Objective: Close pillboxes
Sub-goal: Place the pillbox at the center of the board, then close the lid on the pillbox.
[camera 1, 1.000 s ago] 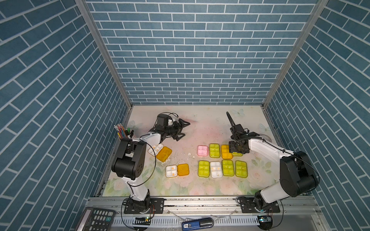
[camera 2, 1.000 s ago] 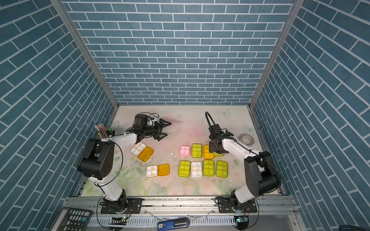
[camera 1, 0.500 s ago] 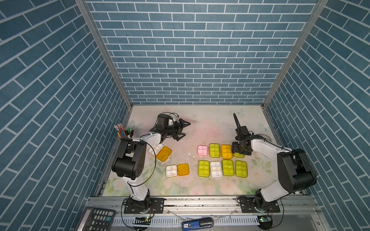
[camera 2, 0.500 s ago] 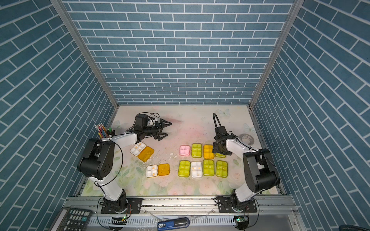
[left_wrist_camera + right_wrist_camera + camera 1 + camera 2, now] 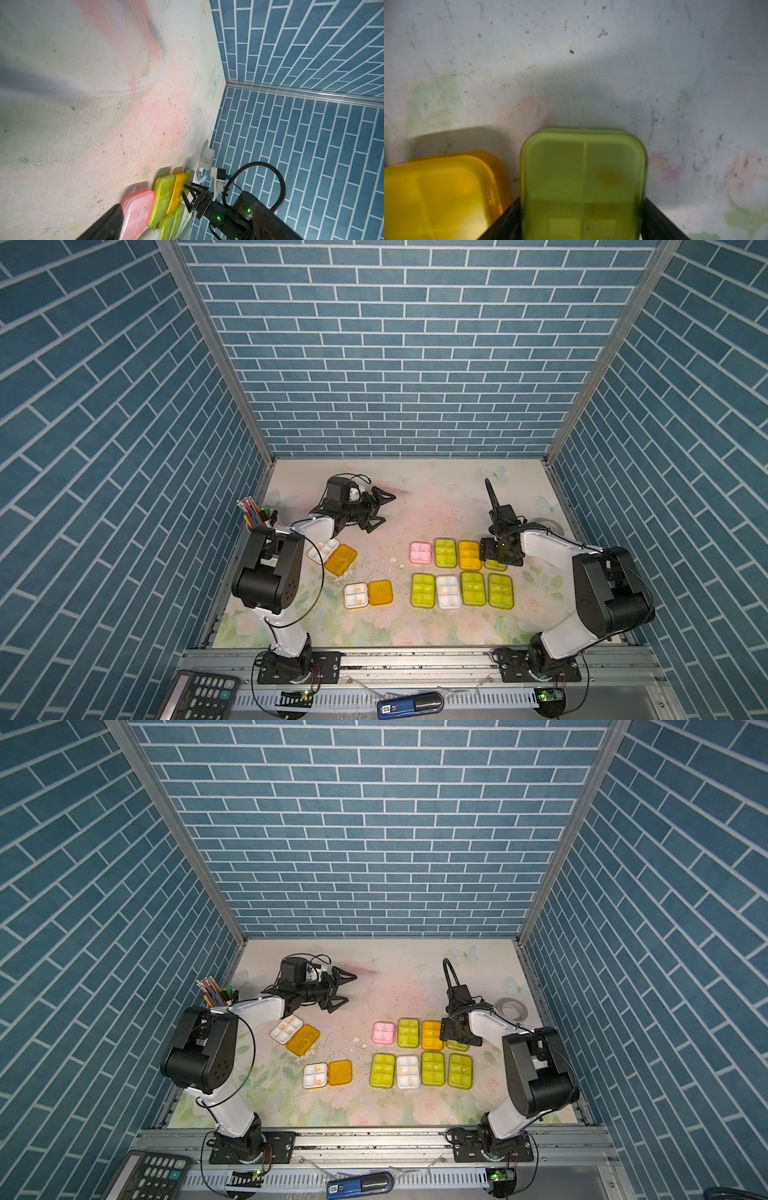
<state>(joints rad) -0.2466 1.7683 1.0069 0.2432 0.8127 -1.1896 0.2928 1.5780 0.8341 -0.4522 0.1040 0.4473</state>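
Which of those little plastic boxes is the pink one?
The pink translucent-lidded pillbox at the left end of the farther closed row; every other lid is yellow-green, orange or clear.

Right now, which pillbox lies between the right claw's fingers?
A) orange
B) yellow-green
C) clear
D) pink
B: the right wrist view shows the yellow-green pillbox between the right claw's two dark fingers, with the orange pillbox beside it, outside them.
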